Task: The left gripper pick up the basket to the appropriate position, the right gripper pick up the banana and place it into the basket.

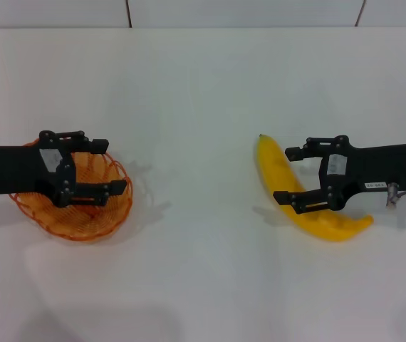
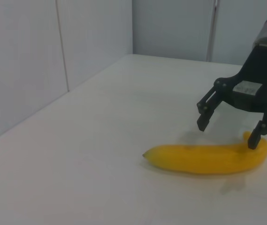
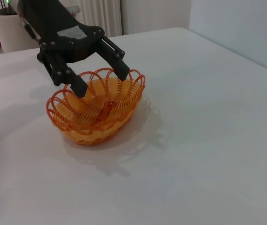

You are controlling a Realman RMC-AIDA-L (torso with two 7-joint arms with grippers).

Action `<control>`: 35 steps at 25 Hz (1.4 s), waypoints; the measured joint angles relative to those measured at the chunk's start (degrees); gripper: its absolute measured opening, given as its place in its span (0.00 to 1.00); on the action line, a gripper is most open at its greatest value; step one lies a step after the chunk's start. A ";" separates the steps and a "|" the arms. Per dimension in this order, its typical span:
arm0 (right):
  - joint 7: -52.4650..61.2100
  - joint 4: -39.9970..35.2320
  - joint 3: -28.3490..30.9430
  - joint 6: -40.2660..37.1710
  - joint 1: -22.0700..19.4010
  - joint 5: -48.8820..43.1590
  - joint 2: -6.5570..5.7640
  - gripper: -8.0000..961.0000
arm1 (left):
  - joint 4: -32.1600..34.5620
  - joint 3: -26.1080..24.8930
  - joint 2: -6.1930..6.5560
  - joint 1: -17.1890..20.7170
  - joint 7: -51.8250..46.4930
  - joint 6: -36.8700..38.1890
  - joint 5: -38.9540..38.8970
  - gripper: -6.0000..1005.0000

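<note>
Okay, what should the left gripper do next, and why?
Probably lower and close on the basket's rim. The left gripper hangs open over the basket with nothing held, and the banana lies on the table under the open right gripper.

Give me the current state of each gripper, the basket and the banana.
left gripper: open, fingers straddling the basket.
basket: upright on the table, empty.
right gripper: open, over the banana.
banana: lying on the table, not gripped.
</note>
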 joint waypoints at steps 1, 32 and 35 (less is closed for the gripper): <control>0.00 0.00 0.00 0.00 0.00 0.00 0.00 0.90 | -0.03 -0.07 0.00 0.00 0.00 0.00 0.00 0.82; 0.09 0.62 0.00 0.55 0.11 -0.08 0.00 0.90 | 6.53 -6.63 6.43 -1.56 -34.48 -7.72 10.27 0.81; 0.09 0.68 0.00 0.56 0.12 -0.14 0.00 0.90 | 6.25 -6.49 6.50 -2.30 -35.08 -7.71 12.71 0.81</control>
